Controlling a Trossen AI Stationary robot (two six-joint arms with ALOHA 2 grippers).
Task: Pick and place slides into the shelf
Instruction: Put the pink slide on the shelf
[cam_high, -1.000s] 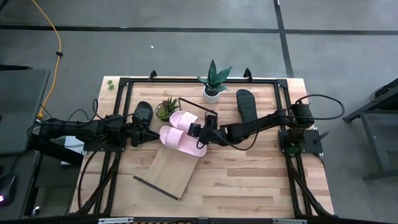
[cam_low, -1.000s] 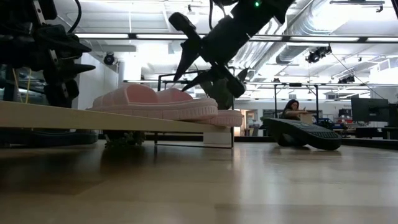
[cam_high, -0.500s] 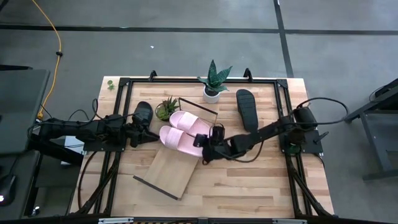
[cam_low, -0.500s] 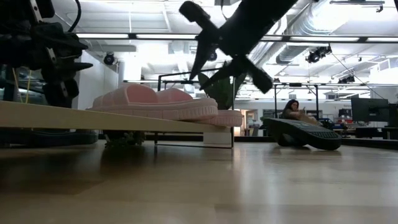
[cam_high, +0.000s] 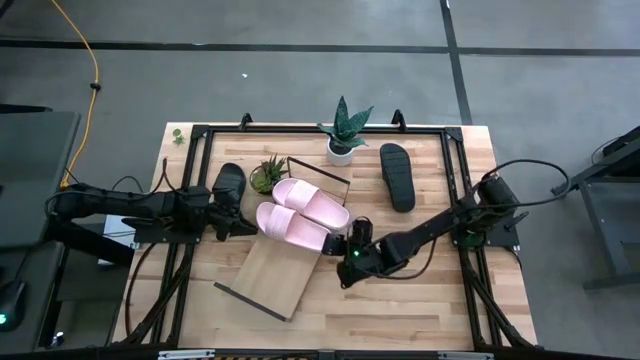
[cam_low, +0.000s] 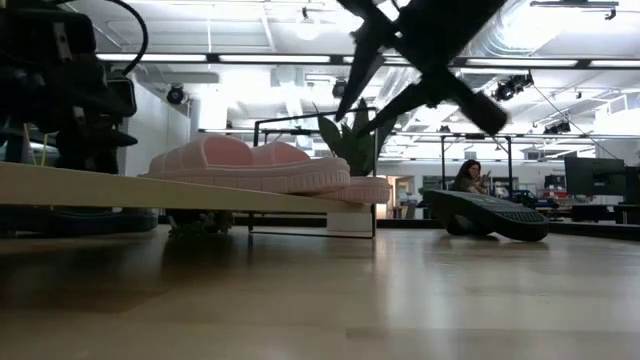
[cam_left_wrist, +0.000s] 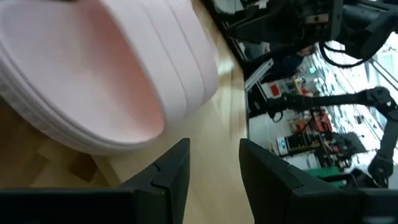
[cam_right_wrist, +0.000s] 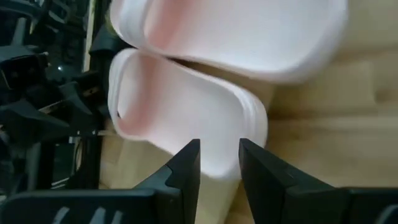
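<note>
From the long light-wood shelf board (cam_high: 270, 277), our right gripper (cam_high: 347, 268) hovers empty beside the middle of its right long edge, fingers slightly apart; two pale pink slides (cam_high: 300, 215) rest on its far end. Beyond, our left gripper (cam_high: 232, 220), fingers apart and empty, sits beside a black slide (cam_high: 228, 182); grasping that one looks next

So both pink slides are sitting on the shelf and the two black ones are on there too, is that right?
Not quite. The two pink slides do lie on the shelf, but the black ones are off it: the high view shows one black slide on the tabletop to the right and the other by the left gripper.
</note>
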